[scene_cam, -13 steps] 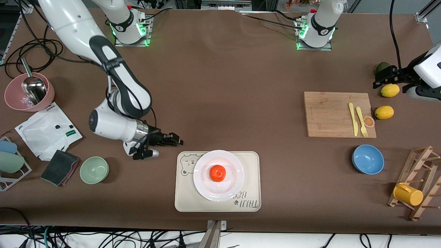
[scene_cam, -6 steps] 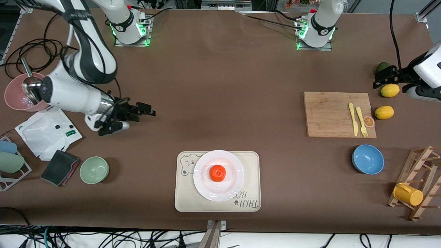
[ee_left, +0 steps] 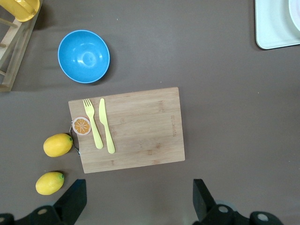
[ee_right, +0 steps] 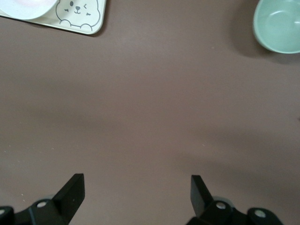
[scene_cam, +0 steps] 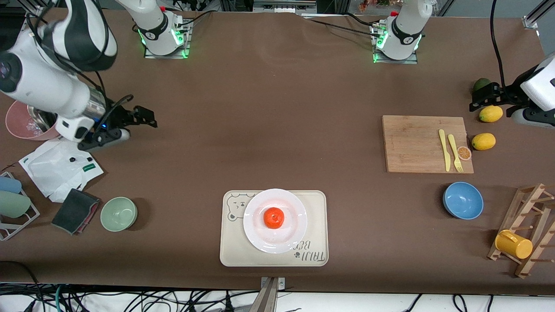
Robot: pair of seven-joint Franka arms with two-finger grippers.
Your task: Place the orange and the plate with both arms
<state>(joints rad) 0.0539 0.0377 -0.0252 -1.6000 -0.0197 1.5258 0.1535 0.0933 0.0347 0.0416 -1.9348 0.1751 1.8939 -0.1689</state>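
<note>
The orange (scene_cam: pixel 274 217) sits in the middle of the white plate (scene_cam: pixel 256 236). The plate rests on the cream bear-print tray (scene_cam: pixel 234 255) near the table's front edge. My right gripper (scene_cam: pixel 146 116) is open and empty, up over bare table beside the pink bowl (scene_cam: pixel 17 125), well away from the tray. In the right wrist view the gripper (ee_right: pixel 136 192) shows wide-open jaws, with the plate's edge (ee_right: pixel 23 7) and the tray corner (ee_right: pixel 79 16) far off. My left gripper (scene_cam: pixel 477 99) waits open and empty by a lemon (scene_cam: pixel 491 113); it also shows in the left wrist view (ee_left: pixel 138 201).
A wooden board (scene_cam: pixel 416 143) holds a yellow knife and fork and an orange-slice disc (scene_cam: pixel 464 152). A second lemon (scene_cam: pixel 483 141), a blue bowl (scene_cam: pixel 463 200), a green bowl (scene_cam: pixel 119 213), a rack with a yellow cup (scene_cam: pixel 514 244), a white bag (scene_cam: pixel 60 167) and a sponge (scene_cam: pixel 76 210) lie around.
My right arm has drawn back and up from beside the tray toward the pink bowl at its end of the table. The orange, the plate and the left arm have not moved.
</note>
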